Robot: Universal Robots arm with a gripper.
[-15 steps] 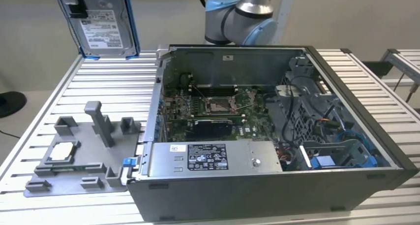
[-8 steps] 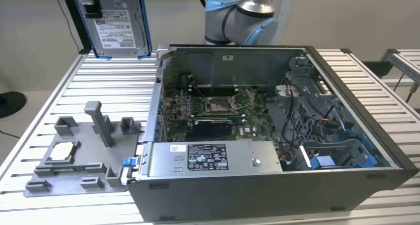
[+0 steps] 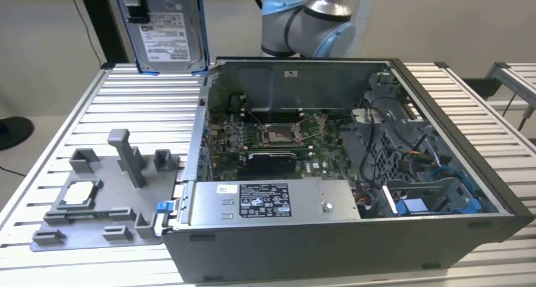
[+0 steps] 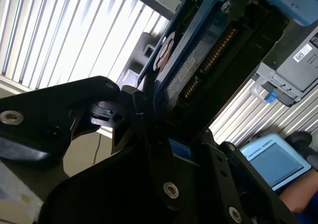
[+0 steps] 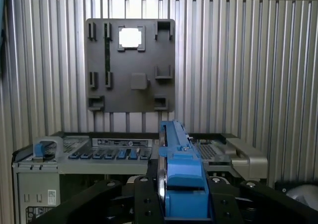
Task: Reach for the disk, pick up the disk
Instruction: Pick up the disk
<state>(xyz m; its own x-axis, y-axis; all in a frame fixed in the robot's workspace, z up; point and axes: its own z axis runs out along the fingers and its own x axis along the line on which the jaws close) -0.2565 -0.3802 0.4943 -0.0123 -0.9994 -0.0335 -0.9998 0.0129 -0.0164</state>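
Up at the exterior view's top left, just beside the case's (image 3: pixel 452 237) far corner, the disk (image 3: pixel 170 32) hangs upright, label side facing the camera, w/ blue frame along its edges. The gripper (image 3: pixel 134 7) has it from above. Its lower edge is clear of the table (image 3: pixel 125 105). A grey plate (image 3: pixel 84 233) w/ a white-topped chip (image 3: pixel 81 191) lies well apart, toward the near left.

In the second wrist view the disk (image 4: pixel 194 60) runs away from the camera, underside and blue frame showing. Dark fingers (image 4: pixel 124 119) press its near end, so the claw is clamped on the disk, not open.

In the first wrist view the disk (image 5: pixel 176 179) shows edge-on, blue frame between the black fingers (image 5: pixel 144 194). The case (image 5: pixel 30 184) and the plate (image 5: pixel 130 92) sit far below, so the disk looks lifted free.

Judgement: the pick looks all but done. To do it well, hold clamp force steady, since grip is on one end only and the disk's wt. could lever it loose. Hold the disk plumb, w/o swing or twist. Mind the case wall close by, as a knock there is the likeliest way to shift the hold.
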